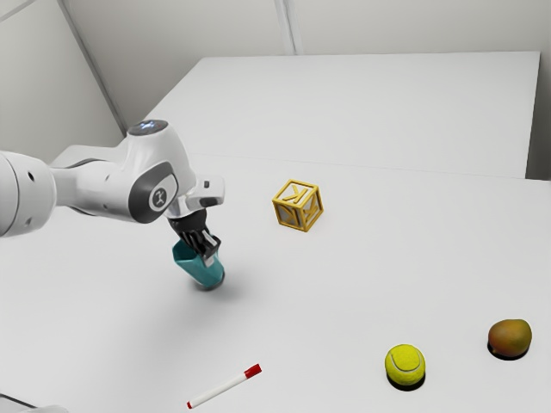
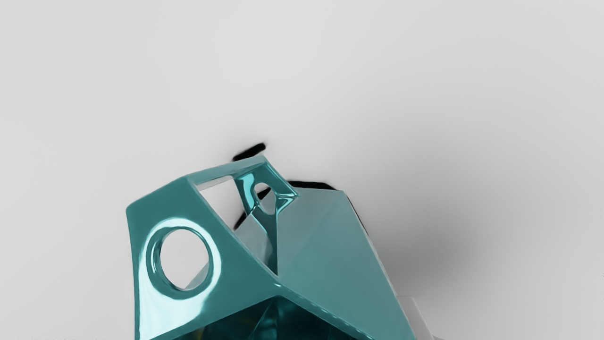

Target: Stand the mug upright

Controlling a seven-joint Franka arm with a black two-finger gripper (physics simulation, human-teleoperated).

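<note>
A letter K (image 1: 297, 194) can be read on the yellow-edged block (image 1: 303, 209), its other marks too small to tell.

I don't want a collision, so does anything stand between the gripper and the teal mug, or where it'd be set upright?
Nothing visible does: the gripper is right at the tilted teal mug. The yellow-framed letter block and the red-capped marker both lie apart from it.

Bright, even light washes our pale desk (image 1: 362, 284). Beside the mug (image 2: 330, 245) we see a broad, soft-edged shadow (image 2: 434, 264); thin black ones hug it. White glare (image 2: 163, 311) rings its round hole, and its hollow is dark.
</note>
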